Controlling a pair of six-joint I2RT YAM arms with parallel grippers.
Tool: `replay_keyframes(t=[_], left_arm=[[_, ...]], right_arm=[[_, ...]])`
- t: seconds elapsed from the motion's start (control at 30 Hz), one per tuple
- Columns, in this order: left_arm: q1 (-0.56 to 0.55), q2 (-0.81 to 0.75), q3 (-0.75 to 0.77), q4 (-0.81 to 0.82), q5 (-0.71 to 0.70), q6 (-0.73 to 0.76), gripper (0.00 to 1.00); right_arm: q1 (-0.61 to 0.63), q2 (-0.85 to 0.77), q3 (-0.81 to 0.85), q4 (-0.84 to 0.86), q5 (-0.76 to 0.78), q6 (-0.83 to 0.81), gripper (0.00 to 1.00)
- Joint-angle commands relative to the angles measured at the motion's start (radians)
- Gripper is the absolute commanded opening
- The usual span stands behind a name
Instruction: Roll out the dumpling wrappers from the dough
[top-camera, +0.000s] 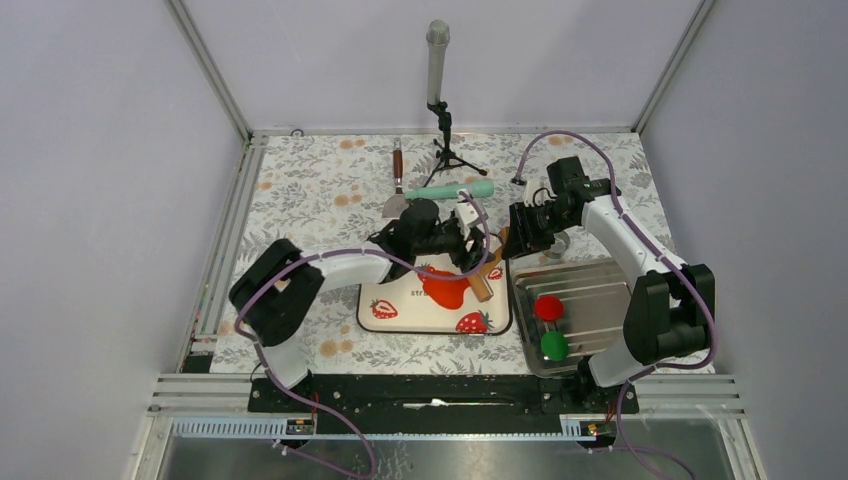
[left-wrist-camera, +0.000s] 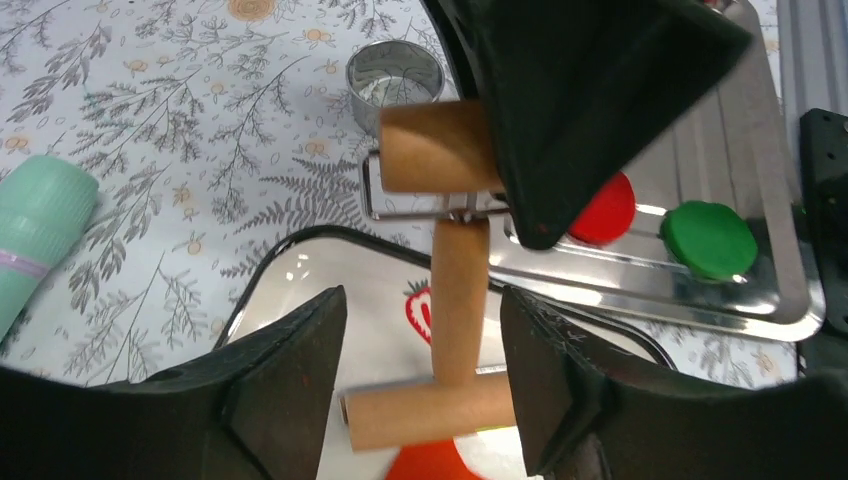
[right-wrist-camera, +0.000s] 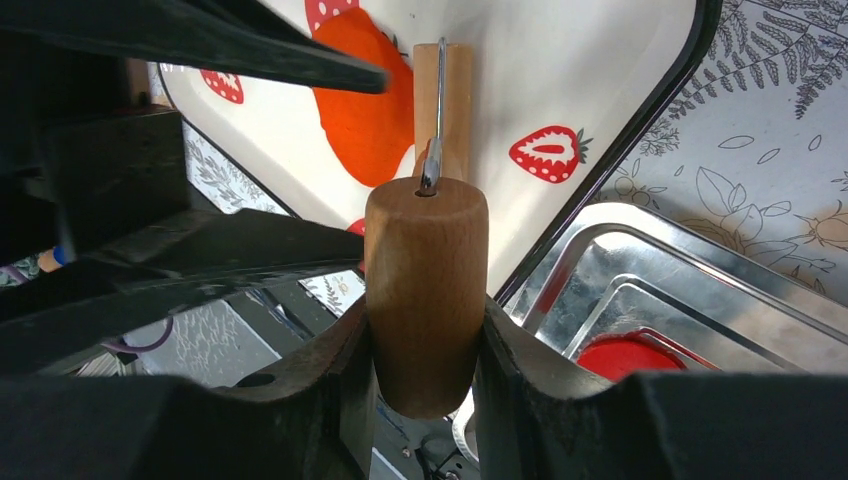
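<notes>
On the board (top-camera: 400, 290), we see the dough (right-wrist-camera: 365, 110) lying flat just beside the far end of the wooden roller (right-wrist-camera: 427, 270). Our right gripper (right-wrist-camera: 425, 350) clamps the roller's raised end. Our left gripper (left-wrist-camera: 422, 335) is released, its fingers astride the handle without touching it.

Dough (left-wrist-camera: 430, 462) cut off by the left wrist view's bottom edge; crimson disc (right-wrist-camera: 622, 356) partly behind the right pincer (right-wrist-camera: 425, 345).

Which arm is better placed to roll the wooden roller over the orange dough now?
Right. The right gripper is clamped on the wooden roller, whose far end lies beside the dough on the board. The left gripper stands open around the roller's handle, gripping nothing.
</notes>
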Motion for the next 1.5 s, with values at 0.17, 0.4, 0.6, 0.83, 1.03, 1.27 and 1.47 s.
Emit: replay_keyframes(t=[0.17, 0.4, 0.6, 0.83, 1.03, 1.27, 1.47], left_arm=[[-0.018, 0.104, 0.08, 0.062, 0.039, 0.003, 0.6], [-0.037, 0.153, 0.07, 0.055, 0.009, 0.021, 0.56], [-0.056, 0.177, 0.017, 0.103, -0.014, 0.089, 0.51], [-0.056, 0.177, 0.038, 0.115, -0.001, 0.086, 0.05], [-0.057, 0.152, 0.041, 0.109, 0.045, 0.085, 0.0], [-0.062, 0.133, 0.071, 0.058, 0.052, 0.103, 0.0], [-0.067, 0.12, 0.107, 0.023, 0.049, 0.095, 0.0]], right_arm=[[-0.008, -0.024, -0.006, 0.031, -0.054, 0.042, 0.0], [-0.013, -0.003, 0.007, 0.027, -0.061, 0.049, 0.0], [-0.019, 0.015, 0.021, 0.024, -0.064, 0.06, 0.0], [-0.025, 0.024, 0.032, 0.024, -0.044, 0.118, 0.07], [-0.032, 0.042, 0.036, 0.041, -0.116, 0.177, 0.49], [-0.032, 0.067, 0.025, 0.057, -0.122, 0.201, 0.6], [-0.032, 0.068, -0.003, 0.057, -0.085, 0.2, 0.6]])
